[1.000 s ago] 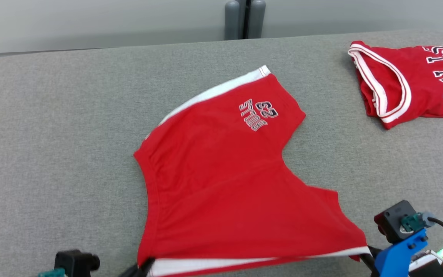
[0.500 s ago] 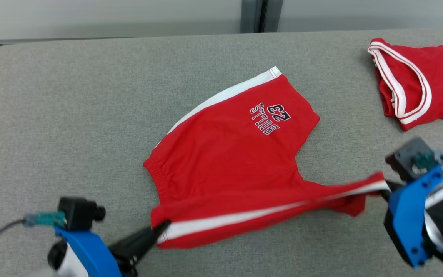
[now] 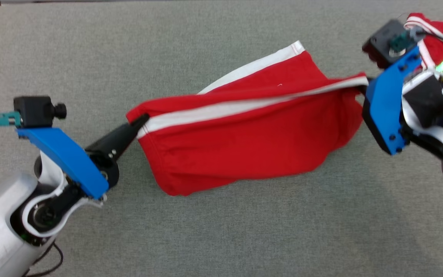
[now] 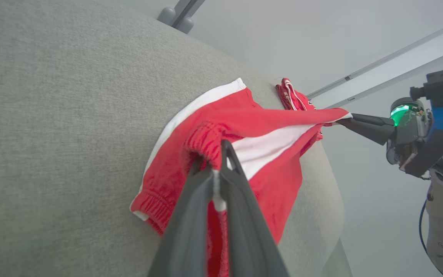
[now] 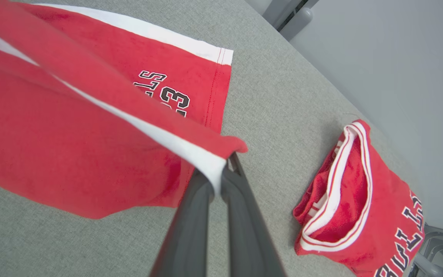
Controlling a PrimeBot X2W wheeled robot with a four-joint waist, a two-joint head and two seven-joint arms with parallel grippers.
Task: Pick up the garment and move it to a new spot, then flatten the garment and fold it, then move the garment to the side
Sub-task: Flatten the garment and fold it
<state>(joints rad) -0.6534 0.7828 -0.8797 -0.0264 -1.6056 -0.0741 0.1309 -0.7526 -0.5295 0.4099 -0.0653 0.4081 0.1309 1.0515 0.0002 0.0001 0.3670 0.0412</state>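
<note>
Jaws clamped on soft red shorts (image 3: 244,154), white-striped, stretched taut.

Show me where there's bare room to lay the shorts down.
The widest bare patch is the near side of the table, below the shorts, running from the left gripper across to the right gripper. The far-left stretch beyond the left gripper is also free. The far right is crowded: the jersey lies just past the right gripper.
</note>
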